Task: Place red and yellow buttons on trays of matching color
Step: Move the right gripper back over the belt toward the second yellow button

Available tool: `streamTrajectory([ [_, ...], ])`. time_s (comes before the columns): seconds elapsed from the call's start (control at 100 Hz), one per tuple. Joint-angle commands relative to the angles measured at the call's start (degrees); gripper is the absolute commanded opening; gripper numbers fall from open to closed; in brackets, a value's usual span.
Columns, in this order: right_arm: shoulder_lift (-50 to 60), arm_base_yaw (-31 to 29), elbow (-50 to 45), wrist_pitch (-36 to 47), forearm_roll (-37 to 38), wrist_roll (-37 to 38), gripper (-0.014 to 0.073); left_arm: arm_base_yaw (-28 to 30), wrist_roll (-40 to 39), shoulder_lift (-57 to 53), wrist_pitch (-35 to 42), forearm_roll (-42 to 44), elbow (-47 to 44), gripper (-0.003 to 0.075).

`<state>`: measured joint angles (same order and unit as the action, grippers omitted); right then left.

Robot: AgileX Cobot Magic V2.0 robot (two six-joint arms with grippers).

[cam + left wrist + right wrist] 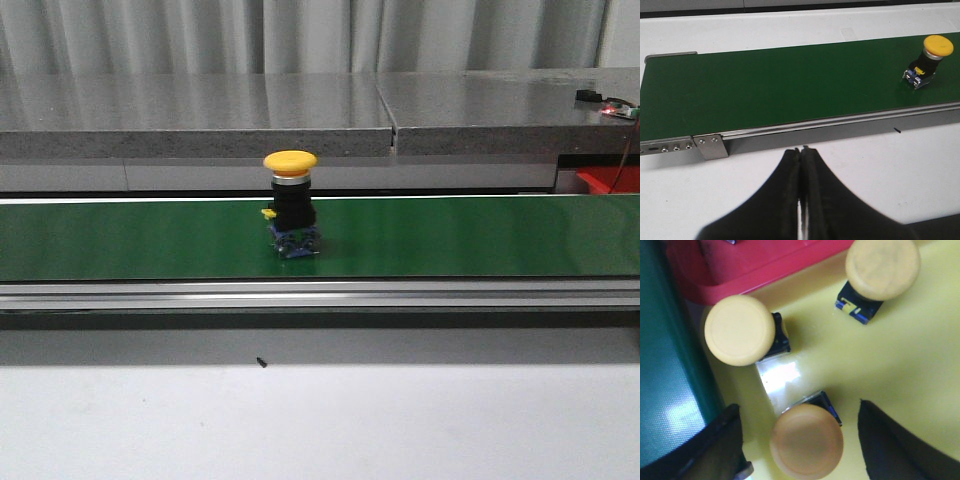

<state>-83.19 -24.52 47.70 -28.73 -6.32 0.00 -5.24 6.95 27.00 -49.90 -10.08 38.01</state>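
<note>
Starting nearest, at the left gripper (801,190): hanging over the white table (880,165) short of the belt, fingers (785,200) pressed flat together, gripping nothing.

Moving to the right gripper (800,440): hovering above the yellow tray (900,365), fingers (890,440) spread wide on either side of a yellow button (806,441). Flanking it without visibly touching; judging it as free, though hard to confirm at such close range. Counting three yellow buttons standing in that tray: this one, a second (740,330) near the tray edge beside the belt, a third (882,269) farther in. Noting the red tray (755,265) butting against the yellow one; seeing only its rim, wall and a bit of floor with the corner of a dark blue button base, so unable to count the red buttons in it.

Passing out to the green belt (450,240): carrying one more yellow button (290,205), standing upright on its blue base near mid-belt, well apart from both grippers.

Looking beyond to the grey shelf (300,110) and the curtain (300,35): finding nothing of the task there.

Assessing progress: appearing well advanced on the yellow side, with three pieces sorted. Remaining at least: collecting the button on the belt and setting it in the yellow tray. Leaving the red count open.
</note>
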Motion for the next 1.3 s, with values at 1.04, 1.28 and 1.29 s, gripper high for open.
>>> streamTrajectory([
  [1.04,8.5,27.8,9.5,-6.0,-0.2,-4.4,0.0537,-0.4,0.0,0.4,3.6,-1.0,1.3,-0.0019],
  [1.28,8.1,32.7,10.7,-7.6,-0.6,-5.9,0.0646,-0.4,0.0,0.4,3.6,-1.0,1.3,-0.0019],
  [1.29,8.1,32.8,10.7,-7.8,-0.6,-6.1,0.0646,-0.4,0.0,0.4,3.6,-1.0,1.3,-0.0019],
])
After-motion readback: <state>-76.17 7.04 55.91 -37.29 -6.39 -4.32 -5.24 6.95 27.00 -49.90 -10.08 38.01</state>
